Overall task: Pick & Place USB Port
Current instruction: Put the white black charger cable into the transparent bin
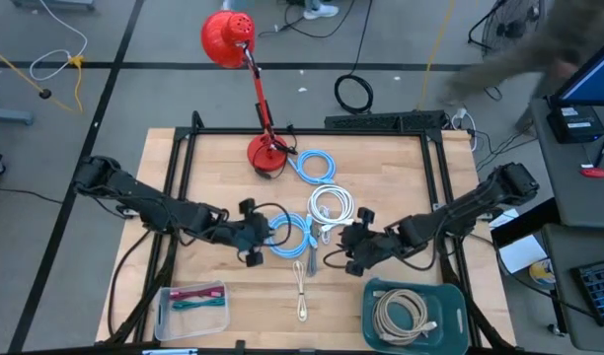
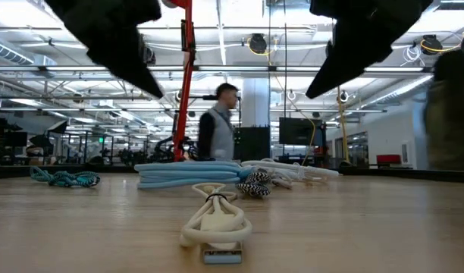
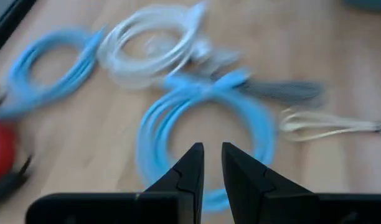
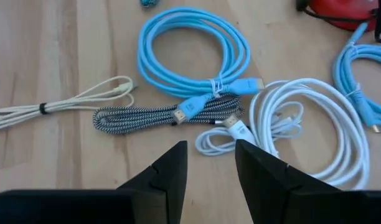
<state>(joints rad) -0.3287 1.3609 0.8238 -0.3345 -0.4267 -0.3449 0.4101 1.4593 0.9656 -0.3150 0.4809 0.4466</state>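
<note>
Several coiled cables lie flat on the wooden table [image 1: 213, 177]. A light-blue coil [image 1: 292, 235] is in the middle, with a white coil [image 1: 332, 205] and a second blue coil [image 1: 315, 166] behind it. A black-and-white braided cable [image 4: 165, 118] lies beside it. A cream tied cable [image 1: 301, 286] lies nearer, its plug end [image 2: 221, 254] toward the near edge. My left gripper [image 1: 255, 242] hovers just left of the blue coil [image 3: 203, 124], narrowly open and empty [image 3: 212, 152]. My right gripper [image 1: 351, 251] hovers right of the cables, open and empty [image 4: 210, 149].
A red desk lamp [image 1: 267, 148] stands at the table's far middle. A teal bin [image 1: 450, 296] holding a beige cable sits at the near right. A clear box [image 1: 191, 304] with red and teal cables sits at the near left. A person [image 2: 217, 129] stands in the room behind.
</note>
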